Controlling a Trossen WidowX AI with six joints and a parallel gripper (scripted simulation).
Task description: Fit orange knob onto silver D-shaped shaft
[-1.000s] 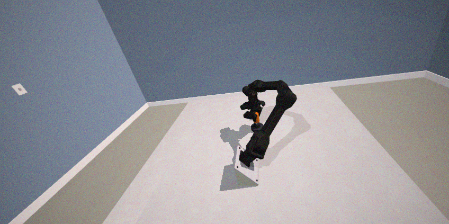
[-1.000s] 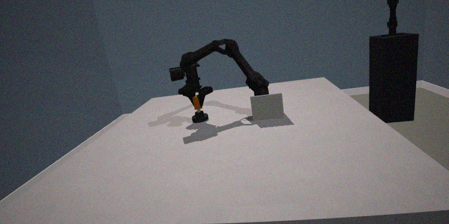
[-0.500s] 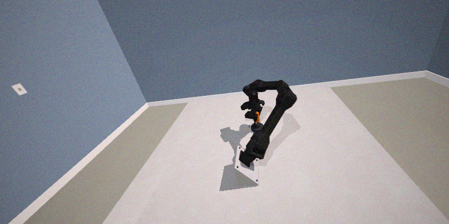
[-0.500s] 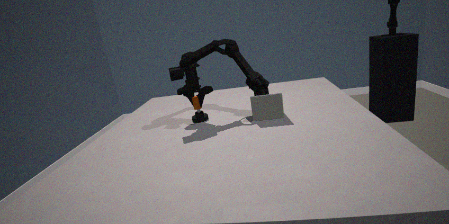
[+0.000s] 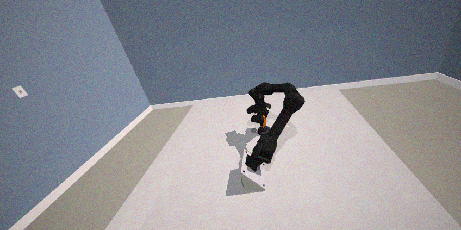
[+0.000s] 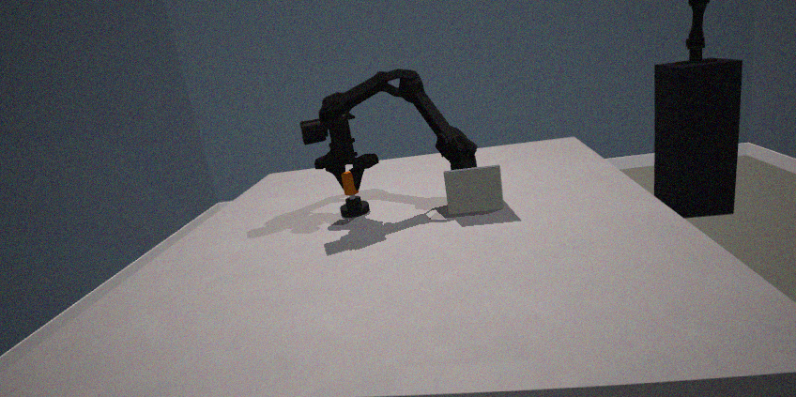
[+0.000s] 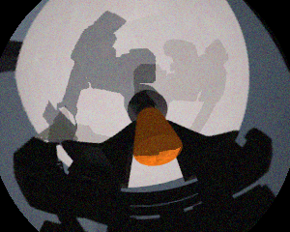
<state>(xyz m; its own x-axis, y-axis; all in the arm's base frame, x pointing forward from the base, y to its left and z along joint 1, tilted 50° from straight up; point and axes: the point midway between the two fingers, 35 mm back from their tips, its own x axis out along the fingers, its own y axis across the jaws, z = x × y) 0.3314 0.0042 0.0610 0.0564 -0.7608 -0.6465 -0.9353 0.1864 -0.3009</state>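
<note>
The orange knob (image 5: 264, 121) (image 6: 349, 183) (image 7: 157, 135) is held between the fingers of my gripper (image 6: 350, 183) (image 7: 151, 123). The knob is tilted slightly in the exterior view. It is directly above the dark round pedestal (image 5: 263, 130) (image 6: 354, 208) (image 7: 161, 99), with a narrow light gap between them where a bit of the silver shaft (image 6: 351, 195) seems to show. The knob's underside and hole are hidden, so I cannot tell how its flat side lies to the shaft's, or whether the shaft tip is inside.
The arm's base stands on a pale angled mount (image 5: 252, 180) (image 6: 474, 189) on the white table (image 5: 194, 195) (image 6: 335, 309). Arm shadows fall around the pedestal. In the exterior view a second dark arm (image 6: 696, 19) stands on a tall black box (image 6: 695, 136) beyond the table's right edge.
</note>
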